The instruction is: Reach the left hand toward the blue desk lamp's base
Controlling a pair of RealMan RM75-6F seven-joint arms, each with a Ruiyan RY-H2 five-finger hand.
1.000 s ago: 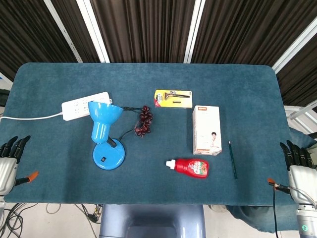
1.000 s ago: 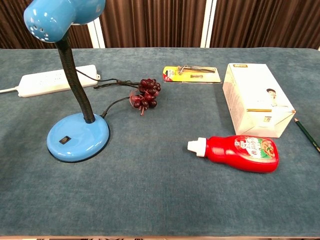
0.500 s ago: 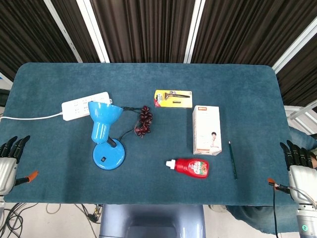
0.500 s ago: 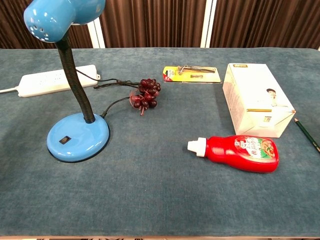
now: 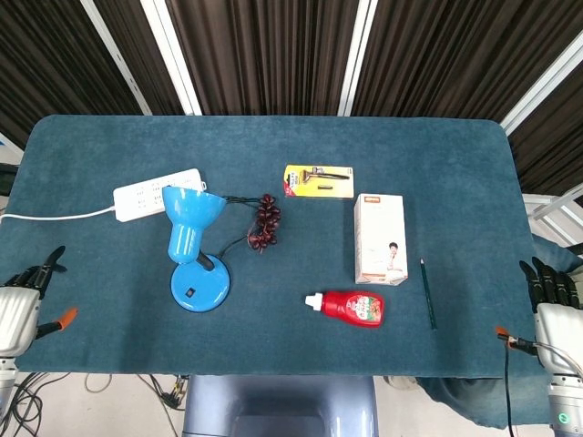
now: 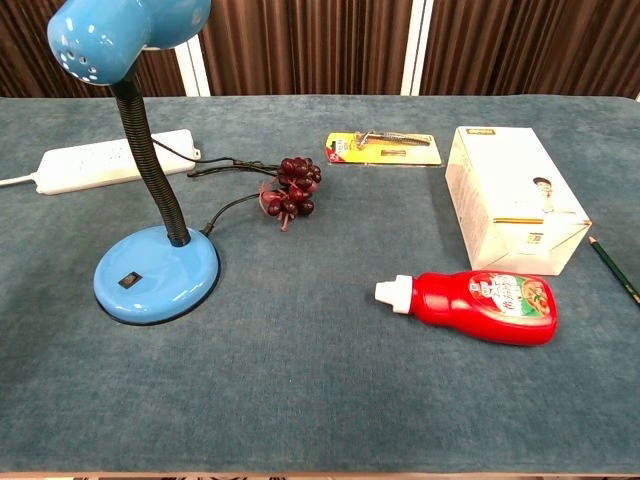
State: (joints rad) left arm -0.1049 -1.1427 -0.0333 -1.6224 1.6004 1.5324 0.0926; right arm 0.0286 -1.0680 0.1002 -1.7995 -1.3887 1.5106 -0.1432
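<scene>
grapes (image 5: pixel 266 221) and power strip (image 5: pixel 155 194) sit behind lamp base (image 5: pixel 199 286); left hand (image 5: pixel 20 305) empty, fingers half curled.

- white power strip (image 5: pixel 157 192), upper left of head view, lying flat, white cord running off the left edge
- dark red grape bunch (image 5: pixel 266 222), centre-left of head view, black cable looping beside it
- yellow razor card pack (image 5: pixel 319 180), flat, upper centre
- white carton box (image 5: pixel 379 238), lying flat right of centre, printed face on top
- red sauce bottle (image 5: pixel 353 308) on its side, lower centre, white cap pointing left, just below the box
- dark pencil (image 5: pixel 427 292), right of the box, lying near-vertical in frame
- blue-green table cloth (image 5: pixel 109 344) under everything
- dark slatted curtains (image 6: pixel 300 45) along the top of chest view
</scene>
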